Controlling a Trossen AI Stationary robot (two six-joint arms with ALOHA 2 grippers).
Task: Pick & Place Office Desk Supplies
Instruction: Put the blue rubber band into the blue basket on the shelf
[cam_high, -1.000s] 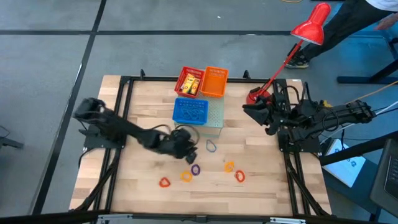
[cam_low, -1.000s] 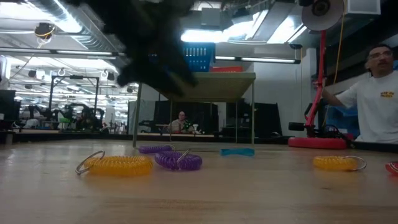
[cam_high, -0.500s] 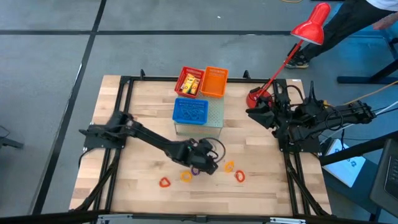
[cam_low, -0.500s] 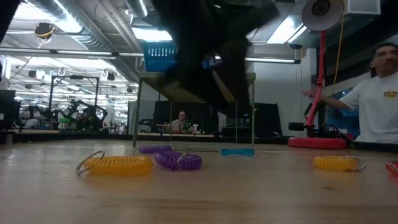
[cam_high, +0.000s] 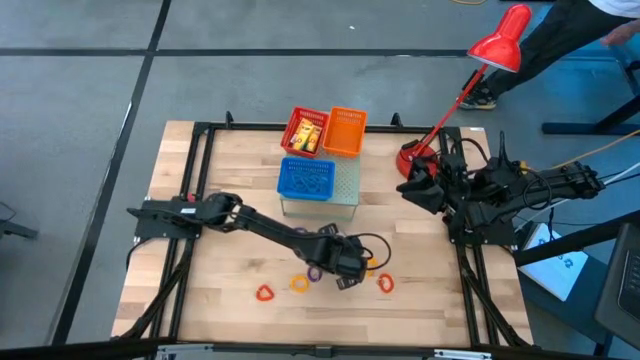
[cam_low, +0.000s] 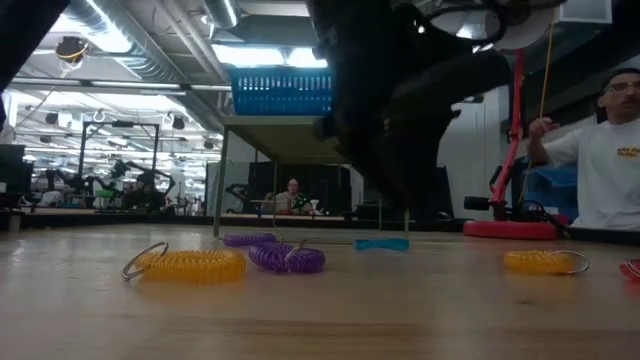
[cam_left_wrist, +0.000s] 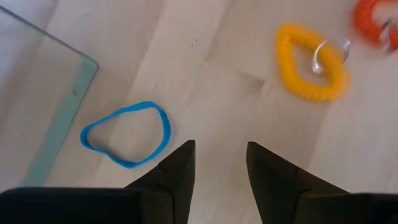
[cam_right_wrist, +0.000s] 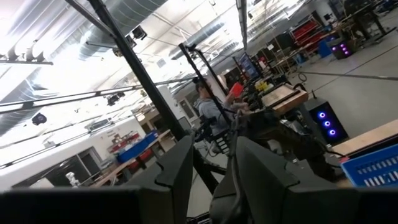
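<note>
Wooden table is passing under me as my left arm is sweeping rightward from the blue basket. My left gripper, fingers parted and empty, is now hovering between the blue loop and yellow coil, so a pick is nearing; my right gripper, slightly open and empty, is waiting aloft at the right edge.

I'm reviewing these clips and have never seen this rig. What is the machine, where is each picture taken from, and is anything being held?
Two dark robot arms work at a wooden table. One picture looks straight down, one sits at tabletop height, and one camera rides on each wrist. The left gripper reaches over the loose coil loops; its wrist view shows open, empty fingers above bare wood, between a blue loop and a yellow coil. The right gripper waits by the red lamp, fingers apart and empty. Red, orange and blue baskets stand at the back, the blue one on a clear stand.
</note>
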